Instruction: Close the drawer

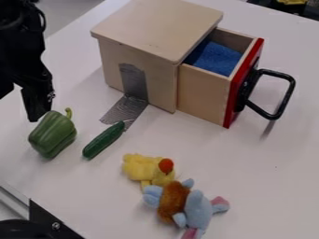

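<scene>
- Plush toys (197, 207) lie together toward the table's (249, 172) near edge.
- A cucumber (103, 140) rests beside a pepper (52, 135).
- The gripper (37, 105) hangs near the pepper, toward the left edge, its spread impossible to tell.
- A red-fronted drawer (207, 97) stands open from a wooden box (146, 32) toward the far edge.

Box (149, 28): you can read 0 words or numbers here.
Drawer (202, 93): 0 labels you can read.
Toys (196, 207): 0 brands or tags legible to you.
Table (268, 177): 0 signs or numbers you can make out.
</scene>
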Controlling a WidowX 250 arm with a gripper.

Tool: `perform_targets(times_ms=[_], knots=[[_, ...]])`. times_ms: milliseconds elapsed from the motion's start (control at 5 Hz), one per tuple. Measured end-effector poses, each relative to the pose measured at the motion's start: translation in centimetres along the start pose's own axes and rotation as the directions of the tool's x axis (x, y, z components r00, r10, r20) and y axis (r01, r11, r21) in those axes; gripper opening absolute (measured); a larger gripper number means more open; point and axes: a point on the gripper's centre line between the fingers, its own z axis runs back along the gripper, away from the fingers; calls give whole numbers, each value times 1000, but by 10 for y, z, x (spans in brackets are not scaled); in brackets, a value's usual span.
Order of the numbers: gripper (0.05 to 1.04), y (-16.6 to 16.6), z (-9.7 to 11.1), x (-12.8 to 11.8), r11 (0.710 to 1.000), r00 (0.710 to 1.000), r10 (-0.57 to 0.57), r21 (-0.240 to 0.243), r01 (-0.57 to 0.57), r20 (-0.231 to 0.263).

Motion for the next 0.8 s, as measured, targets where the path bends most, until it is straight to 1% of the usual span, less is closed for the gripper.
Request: perform_targets(times_ms=[200,400,600,800], knots=[[1000,-2,-4,-2,1000,1000,-3,-9,3,-14],[1000,-35,-3,20,997,997,-80,-20,80,11],[1000,-71,-3,52,990,990,-139,-14,139,24],[1000,-113,-3,90,984,984,-177,18,177,28]])
